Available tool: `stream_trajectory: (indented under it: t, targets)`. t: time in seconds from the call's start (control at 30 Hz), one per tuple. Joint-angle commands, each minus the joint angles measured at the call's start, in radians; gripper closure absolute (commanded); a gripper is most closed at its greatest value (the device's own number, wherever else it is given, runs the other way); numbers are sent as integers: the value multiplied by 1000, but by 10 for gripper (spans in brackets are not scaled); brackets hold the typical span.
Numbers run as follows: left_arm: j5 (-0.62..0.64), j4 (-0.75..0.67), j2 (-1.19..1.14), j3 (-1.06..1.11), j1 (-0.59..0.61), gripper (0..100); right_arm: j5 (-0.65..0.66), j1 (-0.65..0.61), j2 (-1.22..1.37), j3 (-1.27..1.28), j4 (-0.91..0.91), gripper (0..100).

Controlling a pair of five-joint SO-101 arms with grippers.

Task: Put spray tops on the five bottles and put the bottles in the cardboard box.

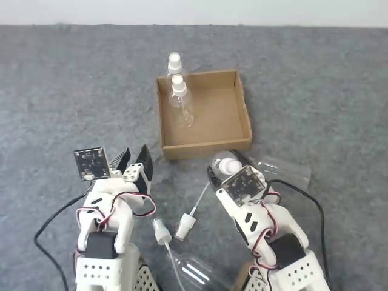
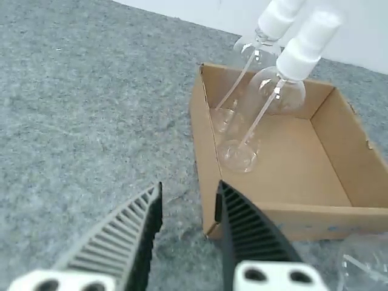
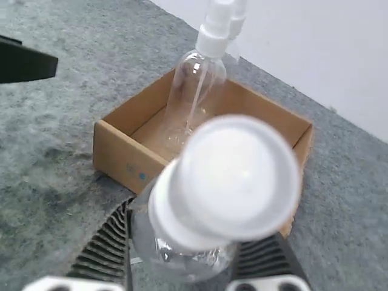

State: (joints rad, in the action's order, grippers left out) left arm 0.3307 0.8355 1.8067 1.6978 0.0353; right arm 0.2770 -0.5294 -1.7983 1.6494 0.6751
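Looking down from the high view, I see the cardboard box (image 1: 245,115) on the grey carpet (image 1: 73,91) just beyond both arms, with two upright bottles (image 1: 181,104) wearing white spray tops, standing close together in its far corner on the left arm's side. My left gripper (image 1: 134,151) sits near the box's front corner on that side, jaws parted and empty; in its wrist view the fingers (image 2: 136,236) frame bare carpet beside the box wall. My right gripper (image 1: 221,167) is just in front of the box's near wall, clamped around a capped bottle (image 1: 229,163); in the right wrist view the bottle's white top (image 3: 233,176) points at the camera, between the two dark fingers. Another clear bottle (image 1: 285,171) lies on its side just beside the right gripper. Between the arms a loose spray top (image 1: 187,225) lies with its tube toward the box, and nearer the arm bases a fifth bottle (image 1: 194,270) lies flat with a white top at its neck.
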Motion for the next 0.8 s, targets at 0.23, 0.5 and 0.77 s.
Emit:
stream_trajectory:
  t: [0.23, 0.5, 0.77]
  targets:
    - [-8, 25, 11, -13, -3, 863, -34, 16, -15, -213, 12, 992]
    - [-63, 37, 11, -13, -2, 863, -28, 18, -12, -381, 12, 992]
    - [-63, 37, 11, -13, -2, 863, 48, 16, -10, -493, 4, 992]
